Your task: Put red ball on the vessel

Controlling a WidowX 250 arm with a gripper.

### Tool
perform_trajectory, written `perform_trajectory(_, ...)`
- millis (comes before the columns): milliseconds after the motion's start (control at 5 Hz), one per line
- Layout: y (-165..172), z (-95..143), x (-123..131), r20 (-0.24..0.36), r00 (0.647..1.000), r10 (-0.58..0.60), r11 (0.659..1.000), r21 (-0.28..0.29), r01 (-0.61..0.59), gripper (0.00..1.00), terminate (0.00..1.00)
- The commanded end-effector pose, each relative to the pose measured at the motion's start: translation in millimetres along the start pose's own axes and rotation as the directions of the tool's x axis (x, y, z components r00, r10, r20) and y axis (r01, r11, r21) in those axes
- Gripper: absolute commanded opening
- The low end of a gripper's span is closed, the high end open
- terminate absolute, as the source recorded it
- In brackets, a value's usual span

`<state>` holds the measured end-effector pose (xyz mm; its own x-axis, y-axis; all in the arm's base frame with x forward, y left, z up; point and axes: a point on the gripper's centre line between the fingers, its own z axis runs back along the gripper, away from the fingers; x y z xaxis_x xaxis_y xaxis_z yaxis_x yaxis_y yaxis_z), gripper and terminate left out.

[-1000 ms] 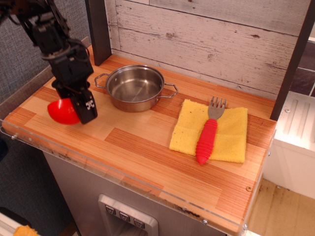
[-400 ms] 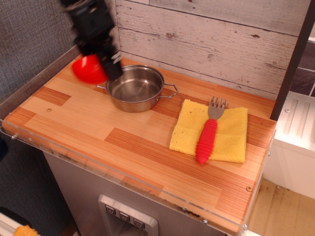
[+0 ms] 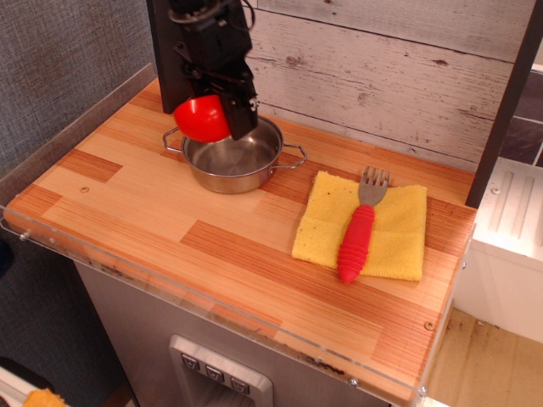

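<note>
The red ball (image 3: 200,119), a red half-sphere, hangs in the air held by my gripper (image 3: 222,117), which is shut on it. It sits above the left rim of the vessel (image 3: 254,164), a shallow shiny steel pot with two loop handles at the back left of the wooden counter. The ball covers part of the pot's left edge. The ball's flat face is hidden.
A yellow cloth (image 3: 394,233) lies at the right with a red-handled fork (image 3: 358,240) on it. A dark post (image 3: 166,51) stands behind the gripper, a plank wall (image 3: 382,59) along the back. A clear strip (image 3: 204,297) edges the counter front.
The gripper has lifted the red ball from the counter's left side and carried it up and right, from beside the pot to above its left rim.
</note>
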<state>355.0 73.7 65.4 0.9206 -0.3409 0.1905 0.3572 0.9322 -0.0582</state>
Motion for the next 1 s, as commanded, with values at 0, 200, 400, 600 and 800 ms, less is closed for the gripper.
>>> perform_trajectory(0, 18, -4, 11, 0.057, 0.998, -0.012, 0.997, 0.077, 0.008, 1.00, 0.00)
perform_trajectory(200, 15, -2, 10, 0.068, 0.998, -0.013, 0.998, 0.066, 0.009, 1.00, 0.00)
perform_trajectory(400, 12, 11, 8, 0.093, 0.996, -0.015, 0.999, 0.044, 0.011, 1.00, 0.00)
perform_trajectory(600, 3, 42, -11, 0.083, 0.997, 0.001, 1.000, 0.031, -0.004, 1.00, 0.00)
perform_trajectory(800, -6, 59, -47, 0.012, 0.999, 0.045, 0.998, 0.033, -0.045, 1.00, 0.00)
